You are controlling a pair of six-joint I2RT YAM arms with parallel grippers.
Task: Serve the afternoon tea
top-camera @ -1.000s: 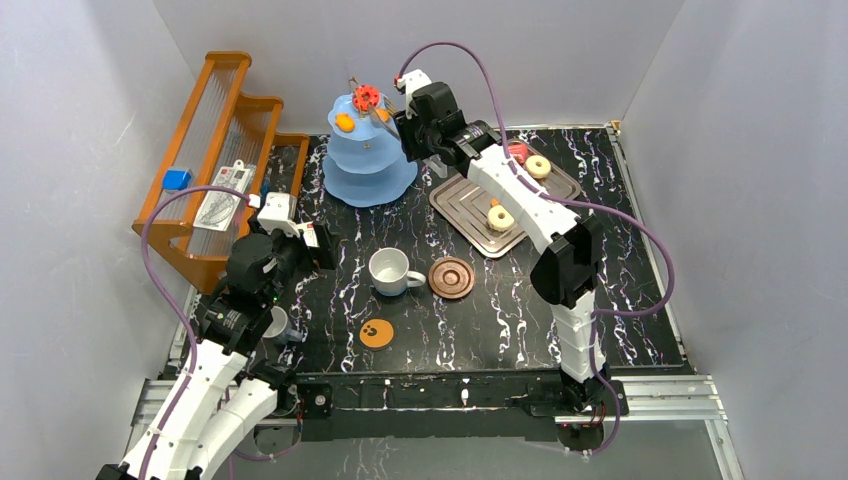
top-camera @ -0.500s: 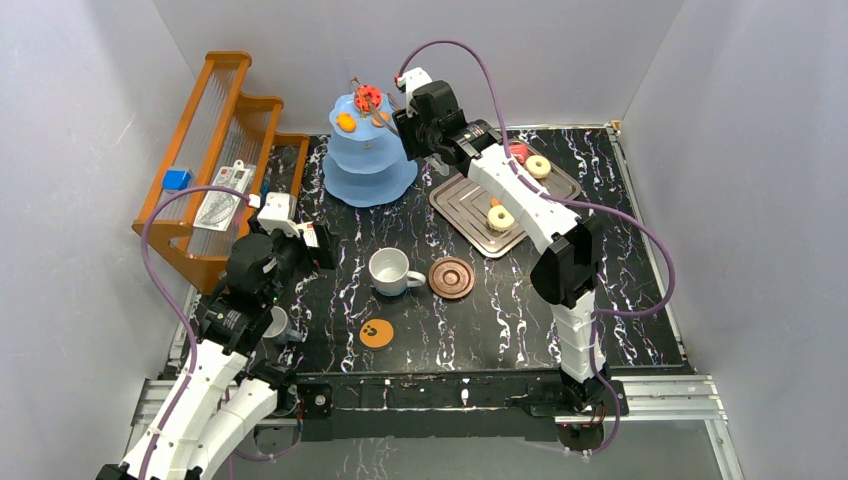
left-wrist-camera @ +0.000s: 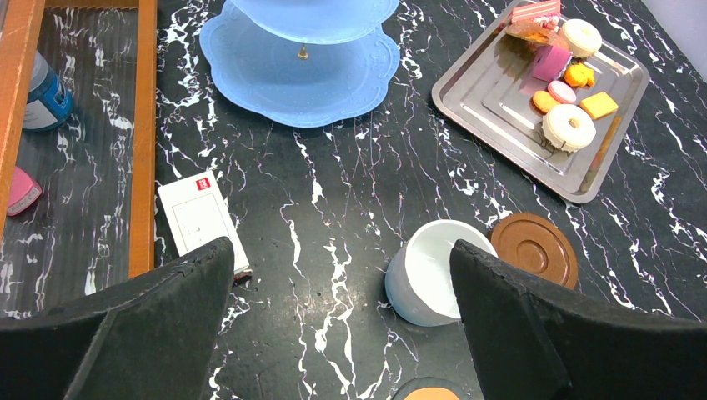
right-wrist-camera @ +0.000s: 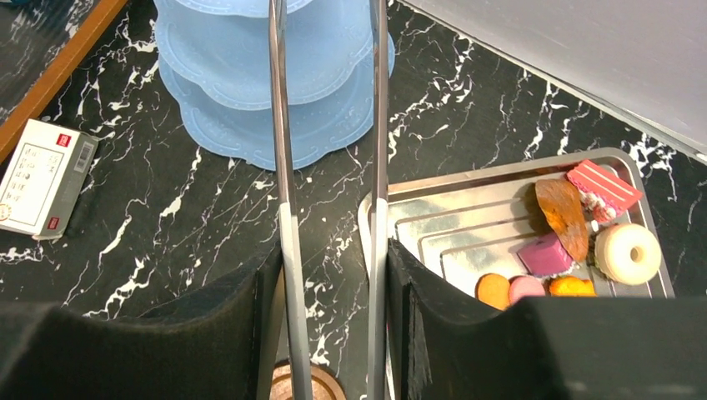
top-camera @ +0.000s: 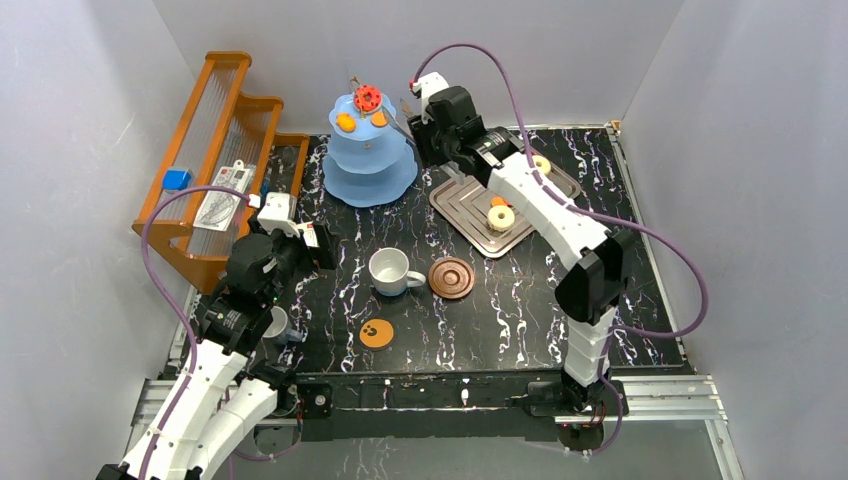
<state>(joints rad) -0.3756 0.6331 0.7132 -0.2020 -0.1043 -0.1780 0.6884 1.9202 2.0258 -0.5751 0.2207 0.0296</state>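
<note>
Light-blue three-tier scalloped stand (top-camera: pixel 370 172), table's 11 o'clock: top tier carries one red pastry (top-camera: pixel 367 97), two orange pastries (top-camera: pixel 345 122). Right gripper (right-wrist-camera: pixel 333 275) clamped on silver metal tongs (right-wrist-camera: pixel 283 167). Left gripper (left-wrist-camera: pixel 340 250) spread wide, holding nothing.

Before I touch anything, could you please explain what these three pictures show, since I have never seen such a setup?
A left arm and a right arm are bolted to the edge of a table. One picture looks down from above; the others come from a camera on each wrist. The left claw is open and empty. The right claw grips metal tongs near a blue tiered stand with three pastries on top. More sweets lie on a silver tray. A white mug, brown saucer and orange coaster sit on the table.
</note>
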